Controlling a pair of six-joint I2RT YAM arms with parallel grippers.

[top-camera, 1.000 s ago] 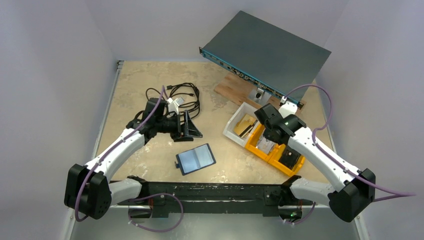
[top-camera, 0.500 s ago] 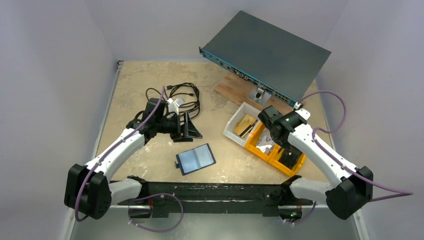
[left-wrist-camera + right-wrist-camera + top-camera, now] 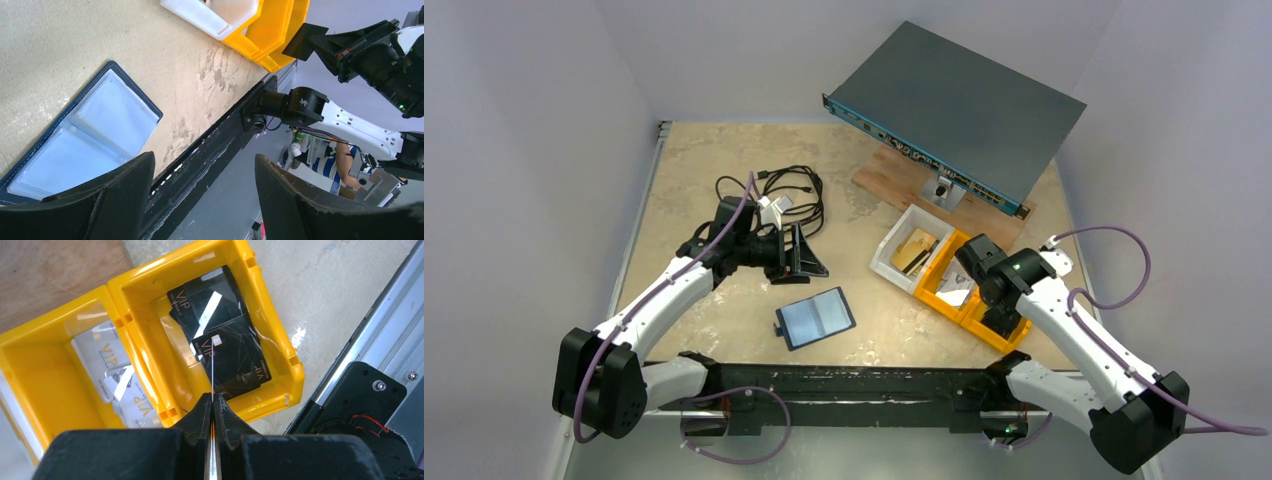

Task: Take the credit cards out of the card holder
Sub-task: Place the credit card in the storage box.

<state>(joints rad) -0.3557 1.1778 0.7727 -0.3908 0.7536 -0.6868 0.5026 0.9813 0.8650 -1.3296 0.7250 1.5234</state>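
The card holder (image 3: 815, 318) lies open on the table, light blue inside up, and also shows in the left wrist view (image 3: 100, 130). My left gripper (image 3: 809, 255) is open and empty, held above the table behind the holder (image 3: 204, 162). My right gripper (image 3: 212, 402) is shut on a thin card (image 3: 212, 370) seen edge-on, above the nearer yellow bin (image 3: 280, 325). Black VIP cards (image 3: 225, 340) lie in that bin. Silver VIP cards (image 3: 110, 370) lie in the bin beside it. In the top view my right gripper (image 3: 994, 305) hangs over the yellow bins (image 3: 944, 300).
A white bin (image 3: 909, 250) with gold cards stands beside the yellow ones. A coiled black cable (image 3: 789, 190) lies behind my left gripper. A grey rack unit (image 3: 954, 100) leans on a wooden board (image 3: 904, 180) at the back right. The black base rail (image 3: 844, 385) runs along the near edge.
My right arm has swung right and nearer with the card, from above the far yellow bin to above the nearer one. The left arm and card holder have not moved.
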